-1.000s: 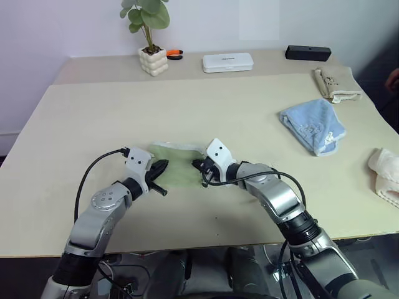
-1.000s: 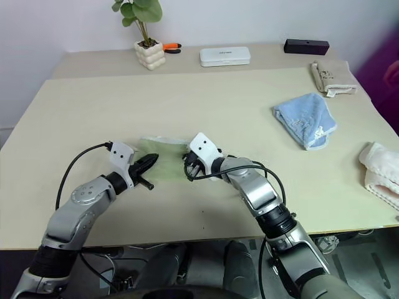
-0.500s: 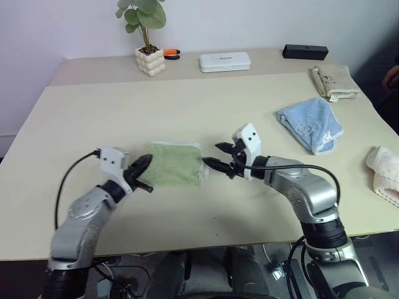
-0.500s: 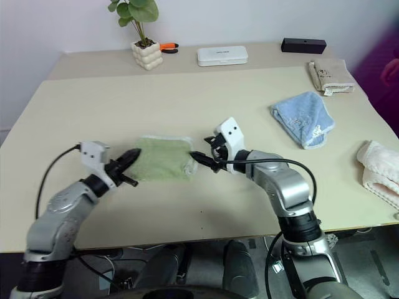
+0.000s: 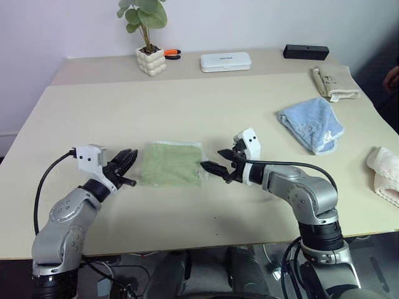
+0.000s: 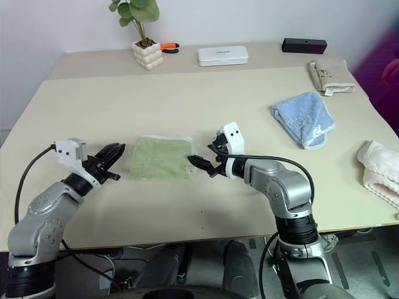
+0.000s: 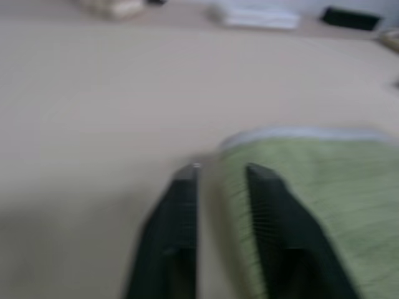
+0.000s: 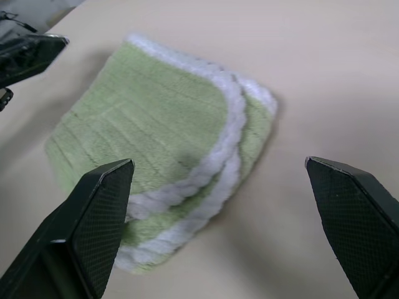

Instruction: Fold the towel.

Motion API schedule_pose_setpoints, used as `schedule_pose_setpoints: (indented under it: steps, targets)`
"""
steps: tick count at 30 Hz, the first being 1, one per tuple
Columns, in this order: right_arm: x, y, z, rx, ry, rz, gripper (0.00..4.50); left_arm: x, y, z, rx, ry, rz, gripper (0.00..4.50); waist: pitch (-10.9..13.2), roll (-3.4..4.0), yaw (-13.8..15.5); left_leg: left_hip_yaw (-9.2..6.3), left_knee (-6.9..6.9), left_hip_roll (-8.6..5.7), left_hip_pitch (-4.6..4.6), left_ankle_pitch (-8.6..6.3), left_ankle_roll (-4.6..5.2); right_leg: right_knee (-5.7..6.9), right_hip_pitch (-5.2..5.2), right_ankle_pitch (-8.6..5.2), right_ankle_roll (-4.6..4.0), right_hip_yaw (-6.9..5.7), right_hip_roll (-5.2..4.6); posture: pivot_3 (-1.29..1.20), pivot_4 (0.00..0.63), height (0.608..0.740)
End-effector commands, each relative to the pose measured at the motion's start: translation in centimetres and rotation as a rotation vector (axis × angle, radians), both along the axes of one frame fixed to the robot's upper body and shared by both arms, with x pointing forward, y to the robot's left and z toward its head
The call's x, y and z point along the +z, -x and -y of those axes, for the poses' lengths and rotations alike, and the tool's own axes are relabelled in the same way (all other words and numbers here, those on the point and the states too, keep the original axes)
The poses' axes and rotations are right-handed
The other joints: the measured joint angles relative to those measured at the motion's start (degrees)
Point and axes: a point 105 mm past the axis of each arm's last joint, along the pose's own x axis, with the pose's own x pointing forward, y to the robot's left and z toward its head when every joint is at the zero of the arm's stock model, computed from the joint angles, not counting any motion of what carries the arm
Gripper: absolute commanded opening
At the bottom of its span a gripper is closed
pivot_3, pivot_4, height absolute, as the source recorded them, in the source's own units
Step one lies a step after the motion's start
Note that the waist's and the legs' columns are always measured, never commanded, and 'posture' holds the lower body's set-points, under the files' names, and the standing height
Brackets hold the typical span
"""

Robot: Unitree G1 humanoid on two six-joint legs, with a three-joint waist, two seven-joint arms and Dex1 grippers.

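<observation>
Head views: the towel [image 5: 171,164] lies folded into a small rectangle on the table [image 5: 206,106] between the two grippers; left gripper [image 5: 128,167] just off its left edge with fingers a little apart and empty, right gripper [image 5: 215,164] just off its right edge, fingers spread and empty. Left wrist view: its fingers [image 7: 177,205] stand parted by a narrow gap, the towel's whitish-trimmed corner just past them. Right wrist view: fingertips [image 8: 106,193] wide apart, stacked white-edged layers of the towel between them, untouched.
</observation>
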Motion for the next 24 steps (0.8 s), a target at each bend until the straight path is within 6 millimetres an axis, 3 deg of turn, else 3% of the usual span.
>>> schedule_pose_setpoints:
  steps: [1,3,5,9,13,16,23,24]
  targets:
    - [2.1,0.4,-0.4,0.042,-0.021,0.095,4.5,1.0,-0.5,0.2,0.002,0.204,-0.052,3.23,0.0,-0.03,0.1,-0.01,0.01,0.0,0.0,0.0,0.0,0.01,0.0,0.0,0.0,0.0,0.0,0.0,0.15,0.74]
    - [2.6,0.6,-0.5,0.06,-0.028,0.121,4.5,1.4,-0.6,1.1,-0.037,0.308,-0.091,4.11,0.0,-0.05,0.1,-0.04,0.05,0.0,-0.01,0.01,-0.01,0.02,0.01,0.0,0.01,-0.02,0.01,0.0,0.15,0.74]
    - [3.1,1.0,-0.6,0.084,-0.035,0.146,4.5,1.3,-0.5,2.1,-0.084,0.352,-0.138,4.11,0.0,-0.05,0.0,-0.04,0.06,0.0,-0.01,0.0,-0.01,0.03,0.01,0.0,0.01,-0.02,0.01,0.0,0.15,0.74]
    - [5.0,3.2,-1.6,0.215,-0.068,0.239,4.5,-1.6,0.5,5.3,-0.213,0.312,-0.32,4.11,0.0,-0.04,-0.1,-0.01,0.04,0.0,-0.01,0.01,-0.01,0.03,-0.02,0.0,0.0,-0.01,0.01,0.0,0.15,0.74]
    - [5.6,4.4,-2.1,0.274,-0.081,0.276,4.5,-2.7,0.9,6.5,-0.247,0.297,-0.374,4.11,0.0,-0.03,0.0,-0.01,0.04,0.0,0.01,0.0,-0.01,0.03,0.01,0.0,0.0,0.0,0.02,0.0,0.15,0.74]
    - [5.8,4.5,-2.2,0.279,-0.085,0.294,4.5,-2.7,0.7,6.9,-0.24,0.349,-0.373,3.36,0.0,-0.03,0.2,-0.01,0.06,0.0,0.02,0.0,-0.01,0.02,0.05,0.0,0.0,0.0,0.01,0.0,0.15,0.74]
    - [5.8,4.5,-2.4,0.282,-0.086,0.305,4.5,-2.6,0.1,6.3,-0.182,0.377,-0.356,0.01,0.0,-0.04,0.1,-0.02,0.05,0.0,0.01,0.0,-0.02,0.01,0.04,0.0,0.0,0.0,0.0,0.0,0.15,0.74]
    - [5.8,4.5,-2.4,0.283,-0.086,0.309,4.5,-2.0,-0.3,6.0,-0.161,0.393,-0.309,0.01,0.0,-0.04,0.1,-0.02,0.05,0.0,0.01,0.0,-0.02,0.01,0.04,0.0,0.0,0.0,0.0,0.0,0.15,0.74]
